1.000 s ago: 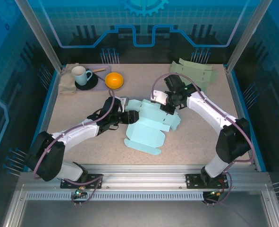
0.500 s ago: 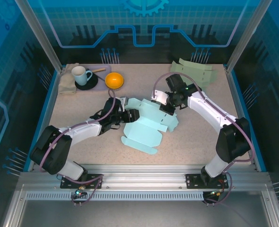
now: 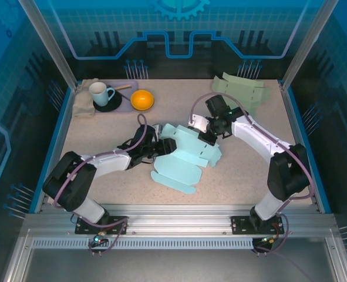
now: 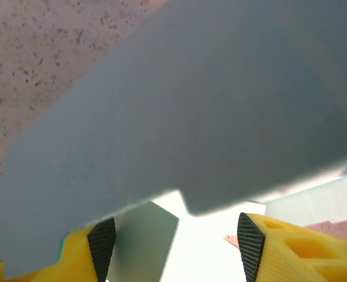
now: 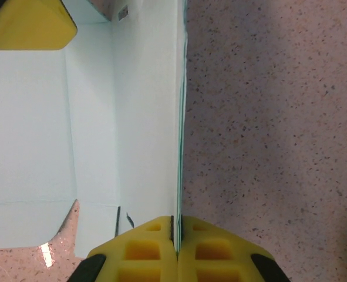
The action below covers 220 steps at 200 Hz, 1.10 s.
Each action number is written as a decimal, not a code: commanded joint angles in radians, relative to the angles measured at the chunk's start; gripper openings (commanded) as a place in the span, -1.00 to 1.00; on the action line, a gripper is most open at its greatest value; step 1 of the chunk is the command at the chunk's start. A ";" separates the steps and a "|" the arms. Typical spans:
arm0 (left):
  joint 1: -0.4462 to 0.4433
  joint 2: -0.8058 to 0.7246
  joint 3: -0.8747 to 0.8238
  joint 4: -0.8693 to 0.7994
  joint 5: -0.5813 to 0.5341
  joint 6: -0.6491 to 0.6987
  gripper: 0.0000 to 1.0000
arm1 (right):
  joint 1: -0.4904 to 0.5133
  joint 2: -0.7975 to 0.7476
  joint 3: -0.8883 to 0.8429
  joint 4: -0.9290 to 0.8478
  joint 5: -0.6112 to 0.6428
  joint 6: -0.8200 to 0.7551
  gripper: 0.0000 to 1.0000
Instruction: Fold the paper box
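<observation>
Near flap of the light-blue paper box blank (image 3: 188, 157) has slid left and slightly toward the arm bases over the last second. The whole sheet has turned a little with it and sits mid speckled counter (image 3: 243, 173).

Left gripper (image 3: 163, 145) has pushed further in at the blank's left edge. Its wrist view shows the fingers (image 4: 103, 249) wide apart with nothing pinched, and a raised panel hanging right over them (blurred, can't tell if it touches the pads).

Right gripper (image 3: 207, 137) has barely moved. It's clamped tight on the thin edge of the far-right panel, which stands on edge in its wrist view.

My read: one wall is being stood up while the left side sets up for the opposite fold. Still early, nothing locked.

Further back and well apart from the work:
- far left: orange bowl (image 3: 142, 100), white mug (image 3: 101, 93) on a black saucer (image 3: 110, 106), beige cloth (image 3: 83, 107)
- far right: pale green flat cardboard blank (image 3: 243, 89)

None of these obstruct. The main snag is probably the sheet skating when pushed, since only one gripper anchors it.
</observation>
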 commanded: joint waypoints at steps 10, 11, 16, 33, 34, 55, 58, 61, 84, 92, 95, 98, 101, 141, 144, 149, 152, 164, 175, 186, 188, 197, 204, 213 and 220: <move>-0.013 -0.022 -0.019 0.099 0.034 -0.025 0.26 | 0.003 0.020 -0.051 0.066 -0.042 -0.015 -1.00; -0.013 -0.026 -0.019 0.096 0.034 -0.022 0.26 | 0.003 0.020 -0.054 0.067 -0.041 -0.016 -1.00; -0.015 -0.045 -0.015 0.072 0.030 -0.001 0.27 | 0.003 0.019 -0.063 0.079 -0.024 -0.021 -1.00; -0.012 -0.136 -0.003 -0.031 -0.002 0.090 0.29 | 0.003 0.008 -0.096 0.136 0.047 -0.043 -1.00; -0.013 -0.143 -0.004 -0.037 -0.006 0.095 0.29 | 0.003 0.007 -0.098 0.138 0.050 -0.044 -1.00; -0.010 -0.285 -0.035 -0.128 -0.079 0.193 0.29 | 0.007 -0.022 -0.140 0.233 0.123 -0.088 -1.00; -0.009 -0.309 -0.043 -0.137 -0.089 0.202 0.29 | 0.008 -0.026 -0.144 0.247 0.132 -0.097 -1.00; -0.008 -0.331 -0.051 -0.146 -0.103 0.212 0.29 | 0.009 -0.030 -0.149 0.258 0.142 -0.105 -1.00; 0.006 -0.470 -0.102 -0.211 -0.186 0.266 0.29 | 0.028 -0.060 -0.182 0.356 0.201 -0.187 -1.00; 0.016 -0.507 -0.114 -0.234 -0.210 0.284 0.29 | 0.036 -0.073 -0.196 0.394 0.218 -0.221 -1.00; 0.023 -0.515 -0.117 -0.244 -0.217 0.288 0.29 | 0.040 -0.078 -0.201 0.409 0.225 -0.234 -1.00; 0.029 -0.521 -0.118 -0.255 -0.224 0.292 0.29 | 0.044 -0.084 -0.206 0.425 0.233 -0.248 -1.00; 0.037 -0.528 -0.121 -0.263 -0.230 0.295 0.28 | 0.049 -0.089 -0.215 0.441 0.241 -0.263 -1.00; 0.109 -0.528 -0.148 -0.272 -0.250 0.299 0.20 | 0.100 -0.212 -0.402 0.837 0.264 -0.508 -1.00; 0.110 -0.524 -0.149 -0.264 -0.247 0.301 0.20 | 0.101 -0.217 -0.409 0.850 0.257 -0.523 -1.00; 0.110 -0.513 -0.150 -0.252 -0.243 0.307 0.20 | 0.101 -0.224 -0.418 0.879 0.239 -0.560 -1.00; 0.110 -0.507 -0.150 -0.245 -0.242 0.310 0.20 | 0.101 -0.229 -0.446 0.894 0.227 -0.583 -1.00; 0.109 -0.478 -0.150 -0.223 -0.246 0.320 0.20 | 0.105 -0.242 -0.479 0.944 0.197 -0.642 -1.00; 0.110 -0.449 -0.146 -0.208 -0.258 0.330 0.20 | 0.112 -0.240 -0.477 0.928 0.200 -0.666 -1.00; 0.110 -0.421 -0.144 -0.193 -0.259 0.341 0.19 | 0.121 -0.225 -0.468 0.910 0.226 -0.670 -1.00; 0.111 -0.415 -0.143 -0.189 -0.259 0.343 0.18 | 0.122 -0.222 -0.470 0.914 0.231 -0.671 -1.00; 0.110 -0.394 -0.146 -0.173 -0.251 0.349 0.16 | 0.125 -0.212 -0.486 0.943 0.246 -0.685 -1.00; 0.108 -0.377 -0.149 -0.162 -0.243 0.351 0.14 | 0.128 -0.208 -0.501 0.957 0.255 -0.691 -1.00; 0.106 -0.358 -0.155 -0.146 -0.232 0.352 0.13 | 0.133 -0.204 -0.515 1.006 0.269 -0.686 -1.00; 0.102 -0.346 -0.161 -0.133 -0.223 0.353 0.12 | 0.136 -0.201 -0.524 1.016 0.274 -0.680 -1.00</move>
